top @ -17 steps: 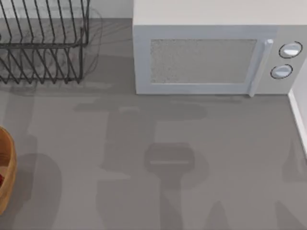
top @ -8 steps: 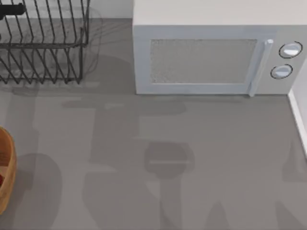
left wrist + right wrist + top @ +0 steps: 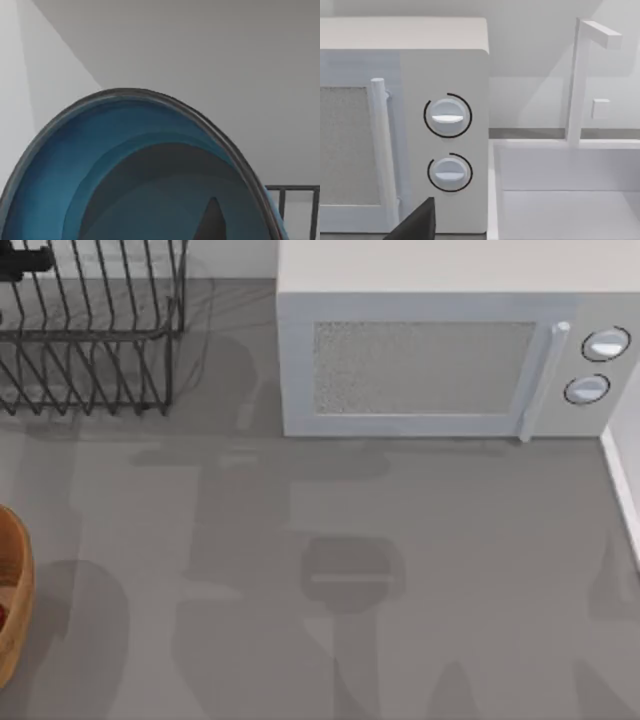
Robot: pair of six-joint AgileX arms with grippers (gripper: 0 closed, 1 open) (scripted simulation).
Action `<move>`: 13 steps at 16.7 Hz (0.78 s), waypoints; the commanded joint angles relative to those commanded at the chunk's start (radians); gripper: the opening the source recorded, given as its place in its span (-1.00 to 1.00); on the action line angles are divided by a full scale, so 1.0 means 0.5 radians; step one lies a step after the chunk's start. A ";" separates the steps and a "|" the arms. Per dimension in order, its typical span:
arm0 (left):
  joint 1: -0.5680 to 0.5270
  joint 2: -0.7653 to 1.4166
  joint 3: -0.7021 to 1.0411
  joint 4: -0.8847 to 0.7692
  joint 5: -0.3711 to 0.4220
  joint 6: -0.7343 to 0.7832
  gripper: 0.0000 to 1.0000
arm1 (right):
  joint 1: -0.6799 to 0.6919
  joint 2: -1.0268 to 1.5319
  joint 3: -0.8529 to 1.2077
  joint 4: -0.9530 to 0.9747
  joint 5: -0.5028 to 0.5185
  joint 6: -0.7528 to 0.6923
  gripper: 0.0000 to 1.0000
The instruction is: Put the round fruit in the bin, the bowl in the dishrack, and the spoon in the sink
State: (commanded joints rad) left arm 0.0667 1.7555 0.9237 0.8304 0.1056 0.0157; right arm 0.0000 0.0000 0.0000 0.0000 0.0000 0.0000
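The bowl [image 3: 125,165], blue-teal inside with a dark rim, hangs close in the left wrist view. One dark fingertip [image 3: 212,222] of my left gripper lies against its inner wall, shut on the bowl. Bars of the black wire dishrack [image 3: 295,200] show just past the bowl's rim. In the top view the dishrack [image 3: 90,340] stands at the back left, and a black part of my left arm [image 3: 25,258] reaches over its far left end. A red sliver of the round fruit [image 3: 2,615] lies inside the brown bin [image 3: 15,580] at the left edge. The spoon is out of view.
A white microwave [image 3: 430,360] stands at the back, right of the dishrack. The white sink [image 3: 570,200] with its tall faucet [image 3: 577,80] lies beside the microwave at the right. One dark fingertip [image 3: 417,225] of my right gripper points toward the microwave's knobs.
A black part of my left arm has come into the top view over the dishrack's far left end. The arm shadows on the table have shifted left.
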 joint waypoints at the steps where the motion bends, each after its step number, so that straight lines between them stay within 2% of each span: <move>1: 0.000 0.000 0.000 0.000 0.000 0.000 0.51 | 0.000 0.000 0.000 0.000 0.000 0.000 1.00; 4: 0.000 0.000 0.000 0.000 0.000 0.000 0.96 | 0.000 0.000 0.000 0.000 0.000 0.000 1.00; 13: 0.003 -0.001 0.001 0.000 0.000 0.000 1.00 | 0.000 0.000 0.000 0.000 0.000 0.000 1.00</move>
State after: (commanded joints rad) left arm 0.0685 1.7551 0.9241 0.8302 0.1056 0.0157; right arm 0.0000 0.0000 0.0000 0.0000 0.0000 0.0000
